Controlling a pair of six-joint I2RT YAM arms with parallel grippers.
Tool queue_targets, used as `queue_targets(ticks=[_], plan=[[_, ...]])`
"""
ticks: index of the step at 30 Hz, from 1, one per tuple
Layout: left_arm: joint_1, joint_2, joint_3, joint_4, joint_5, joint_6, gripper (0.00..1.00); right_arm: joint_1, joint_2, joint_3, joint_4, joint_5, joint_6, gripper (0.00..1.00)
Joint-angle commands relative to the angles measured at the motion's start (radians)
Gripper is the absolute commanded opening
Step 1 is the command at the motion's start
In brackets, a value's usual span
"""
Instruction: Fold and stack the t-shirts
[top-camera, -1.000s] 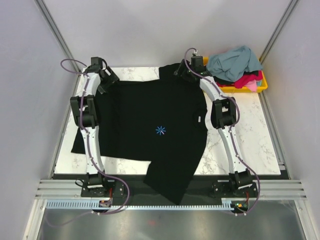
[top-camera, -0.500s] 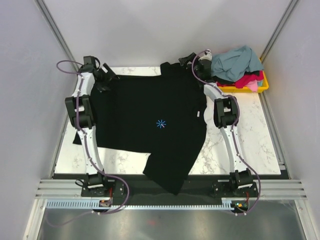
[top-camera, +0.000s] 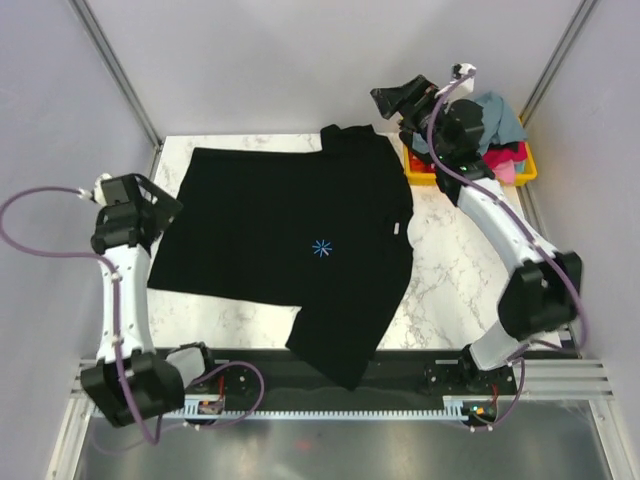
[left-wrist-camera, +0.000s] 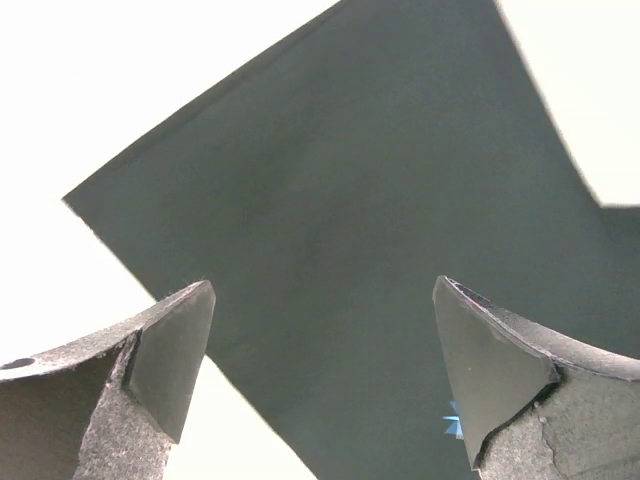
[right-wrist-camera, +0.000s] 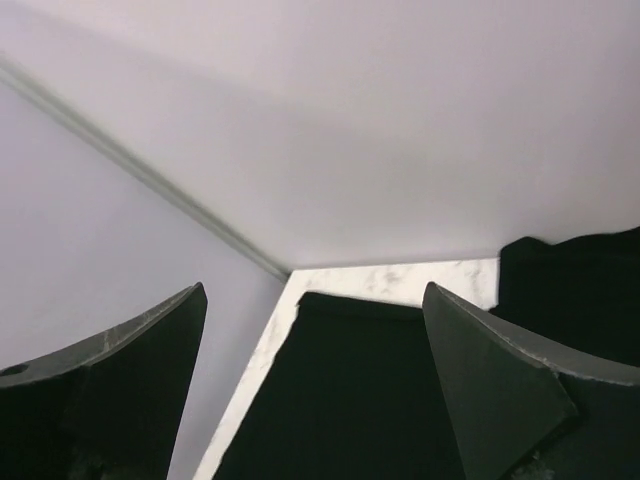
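Observation:
The large black t-shirt (top-camera: 290, 230) lies spread on the marble table (top-camera: 450, 280), its light-blue starburst mark (top-camera: 321, 248) facing up. One corner hangs over the front edge. My left gripper (top-camera: 170, 207) is open and empty, raised at the shirt's left edge. In the left wrist view the gripper (left-wrist-camera: 325, 370) looks down on the black shirt (left-wrist-camera: 350, 200) and the starburst mark (left-wrist-camera: 452, 425). My right gripper (top-camera: 386, 98) is open and empty, raised above the table's back right corner. In the right wrist view that gripper (right-wrist-camera: 315, 390) faces the shirt (right-wrist-camera: 350, 420) from afar.
A yellow bin (top-camera: 528, 168) stands at the back right with a grey-blue shirt (top-camera: 492, 110), a magenta-red one (top-camera: 503, 153) and a pink one (top-camera: 507, 173) piled in it. Grey walls close in the table on three sides.
Both grippers have left the shirt's far edge. The left arm swung out to the left side, the right arm rose toward the bin. The shirt now lies still.

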Motion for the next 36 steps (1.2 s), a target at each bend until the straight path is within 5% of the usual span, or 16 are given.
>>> queue_targets(ticks=[1,5,8,14,36], plan=[[0.099,0.073,-0.224,-0.109,-0.057,-0.048,0.98,0.047,-0.161,-0.189,-0.194,0.034,-0.025,0.98],[0.275,-0.025,-0.387,-0.038,0.041,-0.025,0.98,0.063,-0.312,-0.365,-0.255,-0.1,-0.066,0.98],[0.311,-0.05,-0.37,-0.037,0.059,-0.059,0.96,0.083,-0.401,-0.428,-0.329,-0.135,-0.144,0.98],[0.489,0.049,-0.454,0.054,0.179,-0.065,0.9,0.095,-0.47,-0.471,-0.4,-0.172,-0.132,0.98],[0.512,0.419,-0.352,0.266,0.102,-0.209,0.74,0.147,-0.443,-0.652,-0.349,-0.189,-0.149,0.96]])
